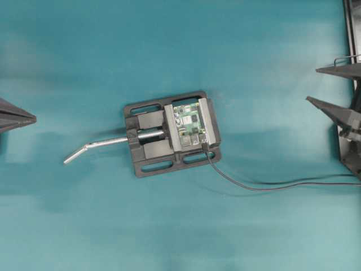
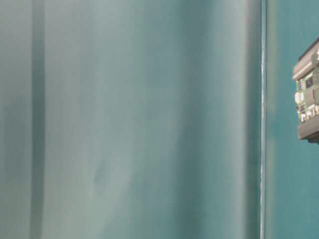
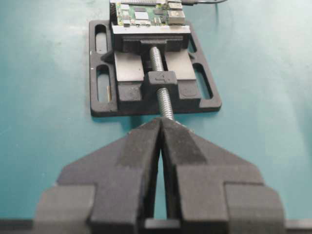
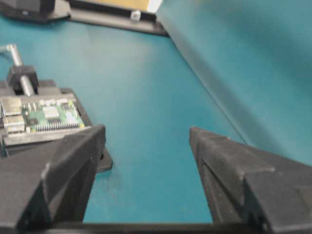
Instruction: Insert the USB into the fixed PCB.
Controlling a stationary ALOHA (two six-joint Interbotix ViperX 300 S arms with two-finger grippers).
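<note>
The fixed PCB [image 1: 189, 124], a small green board with silver chips, sits clamped in the black vise [image 1: 152, 167] at the table's middle. The USB [image 1: 207, 151] ends at the board's lower right corner, and its thin black cable [image 1: 271, 185] trails off to the right edge. Whether the plug sits inside a port I cannot tell. My left gripper [image 1: 31, 118] is shut and empty at the far left, in line with the vise screw [image 3: 161, 121]. My right gripper [image 1: 313, 84] stands open and empty at the far right, apart from the board [image 4: 46, 117].
The vise's bent silver handle [image 1: 93, 148] points left toward my left gripper. A black frame [image 1: 352, 22] runs along the right edge. A teal backdrop wall [image 4: 243, 58] rises beyond the board. The table-level view shows only the board's edge [image 2: 309, 97].
</note>
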